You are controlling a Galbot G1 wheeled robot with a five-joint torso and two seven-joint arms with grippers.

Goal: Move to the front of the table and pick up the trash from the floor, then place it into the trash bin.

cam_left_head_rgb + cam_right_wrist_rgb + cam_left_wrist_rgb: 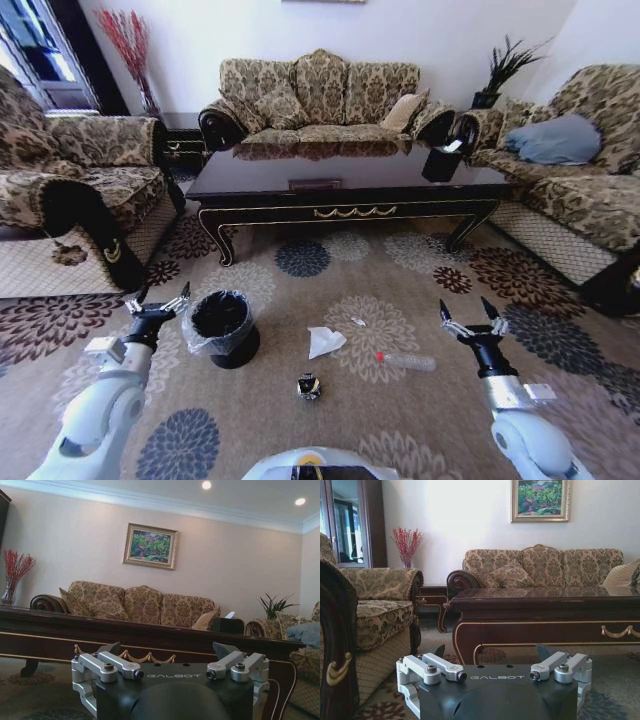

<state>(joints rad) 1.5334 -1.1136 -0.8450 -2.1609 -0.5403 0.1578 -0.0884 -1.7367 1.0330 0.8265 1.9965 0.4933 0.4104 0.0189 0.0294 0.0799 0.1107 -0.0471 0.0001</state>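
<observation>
Heads up, the risky bit here is that everything you want is low on the floor point(420, 400) and your arms are up and pointing forward, so you'd need a big bend to get down there, and a sloppy descent could flatten or kick the bottle point(407, 360) and send it rolling, since it's lying on its side. The paper point(324, 341) is light and crumpled, so a grab off the carpet could easily just push it around. The bin point(221, 327) also sits close to your left end effector point(157, 301), just inboard of it, so a careless swing might tip it or snag the liner. Both end effectors are wide open and holding nothing; the right end effector point(472, 315) hovers off to the right of the bottle, with the cap end pointing away from it. The paper lies between the bin and the bottle, the small black-and-yellow thing point(309, 386) is nearest your base, and a tiny scrap point(358, 321) sits just past the paper. The coffee table point(350, 180) is straight ahead, well beyond all of it.
</observation>
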